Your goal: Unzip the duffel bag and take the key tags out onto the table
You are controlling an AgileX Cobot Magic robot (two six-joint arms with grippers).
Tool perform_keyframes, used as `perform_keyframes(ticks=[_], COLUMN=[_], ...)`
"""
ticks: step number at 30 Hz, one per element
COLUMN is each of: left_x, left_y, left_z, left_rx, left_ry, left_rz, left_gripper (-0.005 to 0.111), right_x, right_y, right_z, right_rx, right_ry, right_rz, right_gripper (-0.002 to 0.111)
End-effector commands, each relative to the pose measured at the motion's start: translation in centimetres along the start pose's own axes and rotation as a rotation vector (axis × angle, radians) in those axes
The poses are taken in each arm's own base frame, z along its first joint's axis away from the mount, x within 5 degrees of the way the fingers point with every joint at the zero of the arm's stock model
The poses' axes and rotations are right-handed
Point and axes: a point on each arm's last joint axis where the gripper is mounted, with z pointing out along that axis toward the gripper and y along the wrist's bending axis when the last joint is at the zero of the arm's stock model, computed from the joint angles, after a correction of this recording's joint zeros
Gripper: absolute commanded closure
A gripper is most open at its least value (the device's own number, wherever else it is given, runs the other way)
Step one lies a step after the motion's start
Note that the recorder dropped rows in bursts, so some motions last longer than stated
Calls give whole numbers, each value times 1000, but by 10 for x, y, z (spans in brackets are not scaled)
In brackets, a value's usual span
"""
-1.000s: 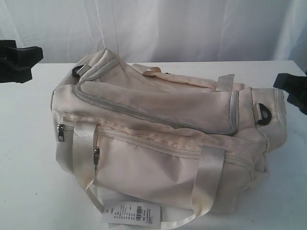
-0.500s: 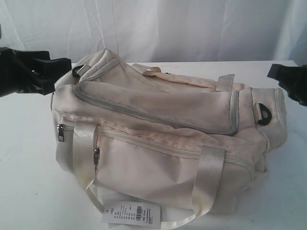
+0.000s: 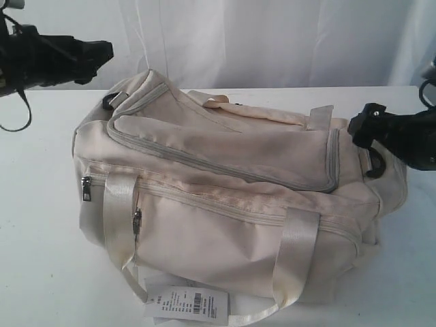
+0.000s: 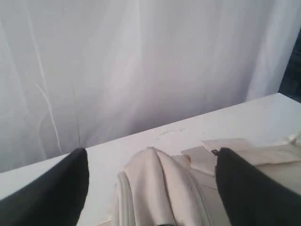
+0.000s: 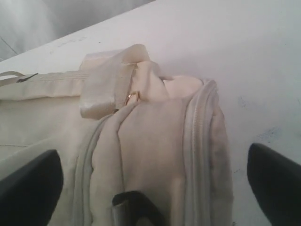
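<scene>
Over duffel bag (image 3: 225, 197) ends, L+R claws (image 4: 150, 188) (image 5: 153, 183) wide open

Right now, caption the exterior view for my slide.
Zipped duffel bag on the table; left hand and right hand open, poised near its ends.

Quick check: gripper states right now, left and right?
Left gripper: open, holding nothing.
Right gripper: open, holding nothing, over one end of the bag.

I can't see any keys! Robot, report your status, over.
Left tool open, right tool open, both empty. Duffel bag zipped shut, key tags unseen. Nothing blocking zipper.
</scene>
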Motion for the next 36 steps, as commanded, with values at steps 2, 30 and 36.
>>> perform_keyframes(ticks=[2,30,36], left_x=[-2,30,9], left_y=[12,-12,2], left_z=[46,115,87], left_rx=[34,-160,-373], left_ry=[66,307,346], left_rz=[-20,16,40], left_gripper=[28,107,107], right_x=[-5,-17,-22], right_y=[2,7,10], right_z=[26,23,-6], right_rx=[9,1,-3], right_ry=[15,9,44], right_rz=[62,16,-174], right_gripper=[9,108,108])
